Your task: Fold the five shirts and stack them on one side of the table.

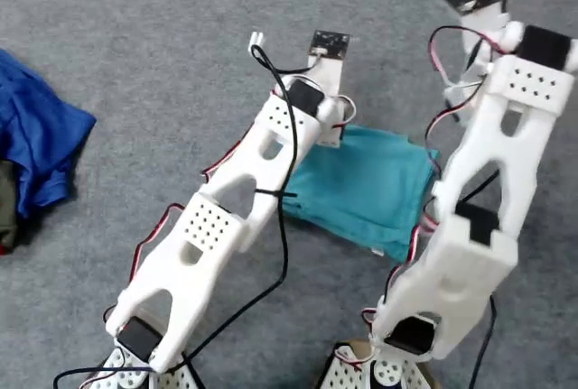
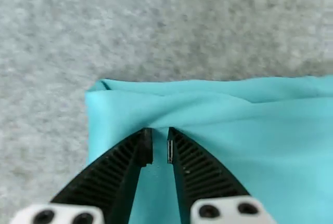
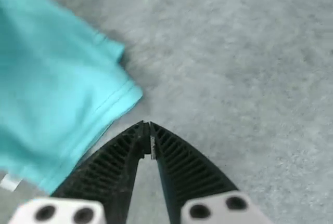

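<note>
Two shirts show in the high view. A crumpled blue shirt [image 1: 41, 132] lies at the far left edge of the grey worktop [image 1: 135, 55], with a darker scrap of cloth [image 1: 7, 204] tucked under its lower side, too cut off to identify. To the right of centre, the teal shirt [image 1: 375, 186] lies folded into a compact, flat packet. The left arm stretches up from the lower left of the frame to the packet's upper left corner. In the left wrist view the left gripper [image 2: 159, 143] sits on the teal cloth just inside that corner. Its fingers are nearly closed, with a thin slit between the tips. Creases run toward them, so they seem to nip a small ridge of fabric, though the contact itself is hard to confirm. The shirt's folded edge runs straight across the frame ahead of the tips. Further right, the right gripper [image 3: 147, 133] hangs over bare worktop with its fingers pressed together on nothing, and the shirt's hemmed corner lies just beside them in the upper left of that frame. The left arm is therefore the nearer one, already on the packet, and the right would have to shift sideways onto the cloth to share a lift or slide toward a stacking side.
</note>
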Available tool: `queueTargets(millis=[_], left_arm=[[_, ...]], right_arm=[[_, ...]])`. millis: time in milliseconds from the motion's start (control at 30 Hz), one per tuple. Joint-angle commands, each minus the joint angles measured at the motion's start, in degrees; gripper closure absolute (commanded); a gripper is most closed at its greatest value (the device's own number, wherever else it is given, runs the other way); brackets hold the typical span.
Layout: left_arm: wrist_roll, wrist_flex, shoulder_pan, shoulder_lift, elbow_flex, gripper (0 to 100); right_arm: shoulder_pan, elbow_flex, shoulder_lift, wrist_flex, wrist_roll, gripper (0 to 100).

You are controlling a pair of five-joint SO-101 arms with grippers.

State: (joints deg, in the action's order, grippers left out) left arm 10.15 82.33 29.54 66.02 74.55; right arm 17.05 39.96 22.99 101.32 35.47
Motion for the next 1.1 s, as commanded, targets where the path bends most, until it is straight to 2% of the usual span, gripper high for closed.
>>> queueTargets(millis=[0,367,767,900,1067], left_arm=[[-1.23,-0.44,-1.76,-0.84,-0.09,93],[-1.23,-1.41,-2.64,1.19,0.44,93],[-1.23,-1.23,-5.63,1.54,0.44,93],[-1.23,-1.14,-6.95,1.54,0.44,93],[-1.14,-0.18,-8.0,1.45,0.53,93]], right_arm=[[-2.24,-11.03,-8.31,-2.99,1.67,99.3],[-2.33,-32.48,-8.92,-19.43,1.76,99.3],[-5.32,-44.62,-5.85,-37.71,1.41,99.3],[-5.14,-42.68,-1.98,-39.3,0.79,99.3],[-4.09,-37.67,-0.66,-36.04,-0.88,99.3]])
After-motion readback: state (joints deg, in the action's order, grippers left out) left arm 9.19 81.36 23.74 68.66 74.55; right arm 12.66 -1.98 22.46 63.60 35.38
